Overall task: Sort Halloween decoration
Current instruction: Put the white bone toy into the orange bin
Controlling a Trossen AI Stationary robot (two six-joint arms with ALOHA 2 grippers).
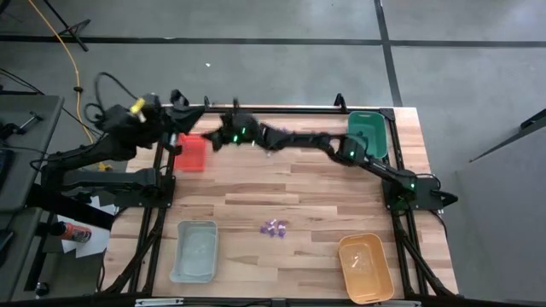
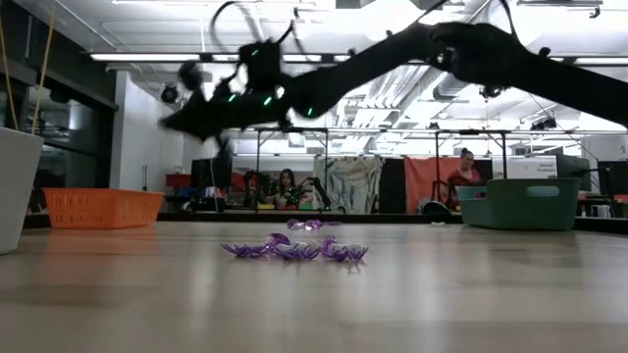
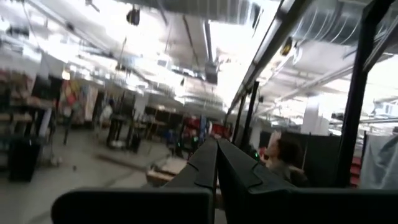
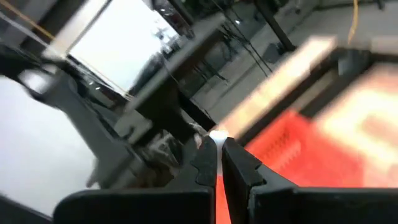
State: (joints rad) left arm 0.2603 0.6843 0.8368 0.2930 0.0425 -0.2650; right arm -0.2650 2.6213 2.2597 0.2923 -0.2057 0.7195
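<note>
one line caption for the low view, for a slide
Purple decoration pieces clustered on the table, right arm stretched overhead, orange tray and green tray behind.

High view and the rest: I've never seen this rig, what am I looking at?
Two dark robot arms work at a wooden table. The high view looks straight down, the low view level across the tabletop, each wrist view past one arm's own fingers. On the table: four rectangular plastic trays, red, green, pale blue and orange, plus a cluster of tiny purple decoration pieces. The right gripper reaches across above the red tray, fingers together; whether the pale speck at their tips is a piece, I cannot tell. The left gripper, shut and empty, is moving high above the table's back left corner.
</note>
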